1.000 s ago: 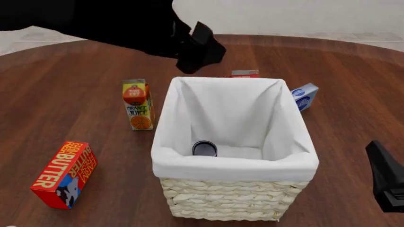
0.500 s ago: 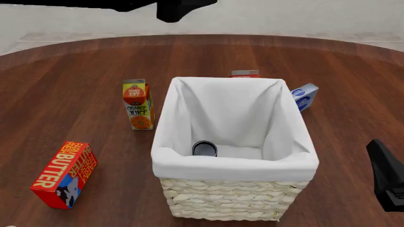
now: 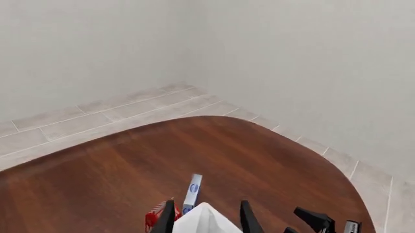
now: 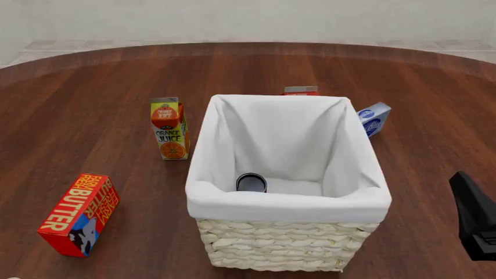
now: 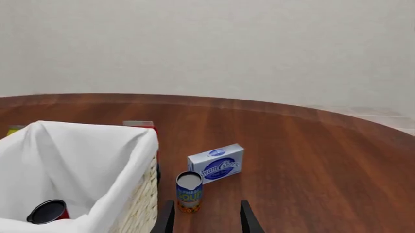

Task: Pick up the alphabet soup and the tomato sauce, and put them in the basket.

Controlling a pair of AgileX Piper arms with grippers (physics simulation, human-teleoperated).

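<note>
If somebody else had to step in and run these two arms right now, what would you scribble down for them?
Left gripper: open, holding nothing, raised out of the front view.
Right gripper: open, empty, low beside the basket, aimed at the alphabet soup.
Tomato sauce: already inside the basket, standing on its floor at the near left corner.
Alphabet soup: upright on the table just outside the basket's right wall, in front of the blue-and-white box; hidden in the front view.
Done: tomato sauce.
Left: grasp the soup, probably with the right arm, lift it over the rim and release it inside.
</note>
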